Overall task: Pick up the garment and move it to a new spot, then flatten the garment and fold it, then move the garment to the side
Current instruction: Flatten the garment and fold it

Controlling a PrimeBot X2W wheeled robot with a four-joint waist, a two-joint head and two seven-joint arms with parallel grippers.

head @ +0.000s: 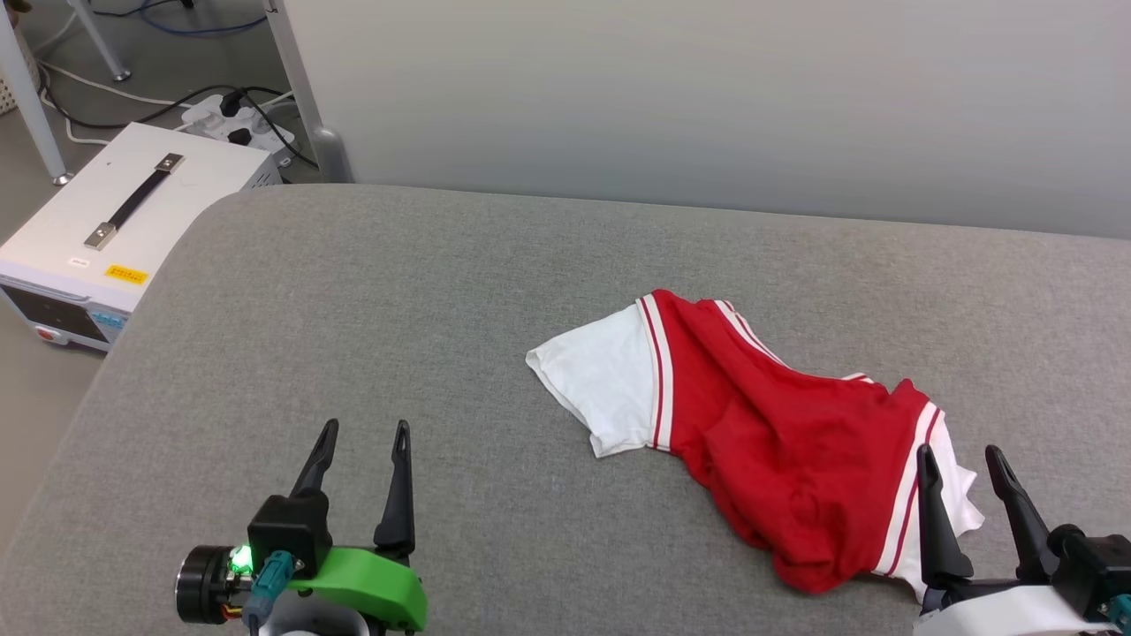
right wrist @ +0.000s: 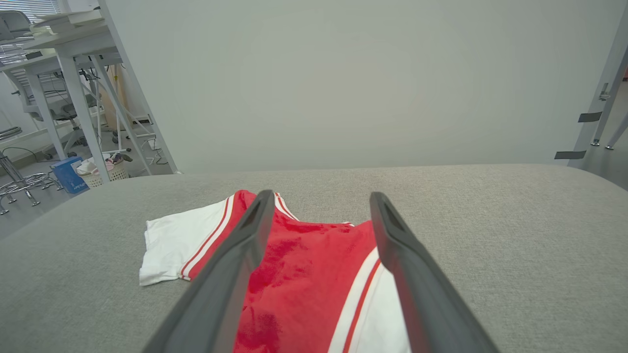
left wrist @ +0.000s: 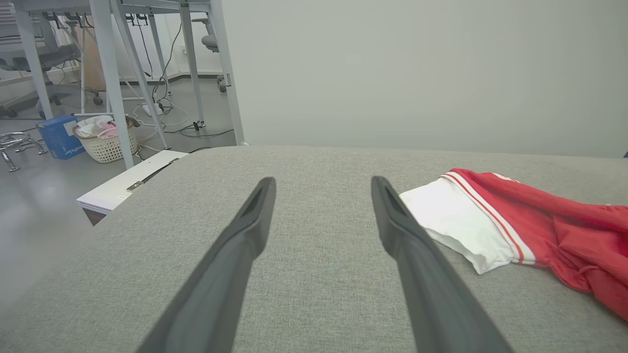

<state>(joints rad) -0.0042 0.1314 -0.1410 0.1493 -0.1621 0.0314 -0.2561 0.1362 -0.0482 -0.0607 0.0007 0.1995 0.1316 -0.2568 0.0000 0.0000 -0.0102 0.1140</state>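
Garment (head: 778,433), location?
— Crumpled on grey padded surface (head: 353,309), right of centre in head view. Red body bunched and creased. One white sleeve (head: 601,380) spread toward the left, second white sleeve (head: 961,495) at the near right end, red-and-white striped trim at both.

Right gripper (head: 958,450), pose?
— Low at lower right of head view, with fingers pointing up that view and tips over the garment's near right end, at the second sleeve. In right wrist view, spread wide to either side of the red body. Nothing pinched. Contact with cloth: none.

Left gripper (head: 367,426)?
— Lower left of head view, well apart from the garment, over bare grey padding. Parted too, pointing up the view, holding nothing. Green bracket and lit green indicator at the wrist. In left wrist view, first sleeve just right of the right-hand finger.

Surroundings?
— Pale wall (head: 707,88) behind the far edge. White box with black handle (head: 203,177) on the floor off the left corner, cables beyond. In left wrist view, white basket (left wrist: 105,144) and blue box (left wrist: 59,137) among table legs.
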